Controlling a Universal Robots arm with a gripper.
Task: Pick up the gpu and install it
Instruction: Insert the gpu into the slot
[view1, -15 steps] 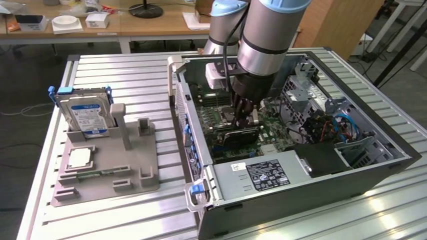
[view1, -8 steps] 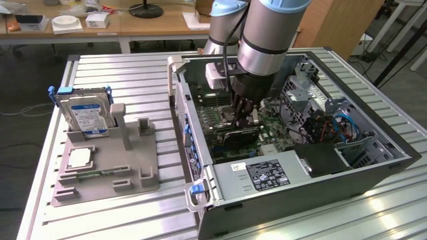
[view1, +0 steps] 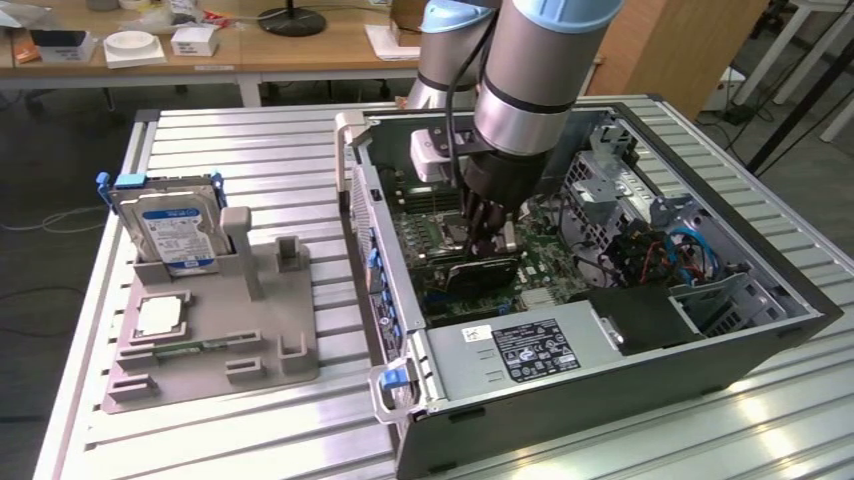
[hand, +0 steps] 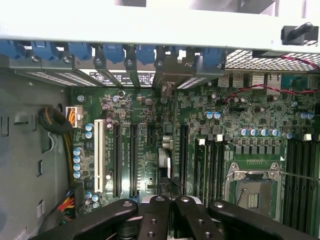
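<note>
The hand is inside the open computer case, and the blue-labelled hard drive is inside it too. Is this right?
Not quite: the exterior view shows the hard drive standing in the grey holder beside the computer case. The hand is inside the case.

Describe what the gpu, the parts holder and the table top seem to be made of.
gpu: dark circuit card, apparently matte.
Parts holder: dull grey, moulded slots; probably plastic.
Table top: pale ribbed slats with a soft sheen; probably aluminium.
</note>
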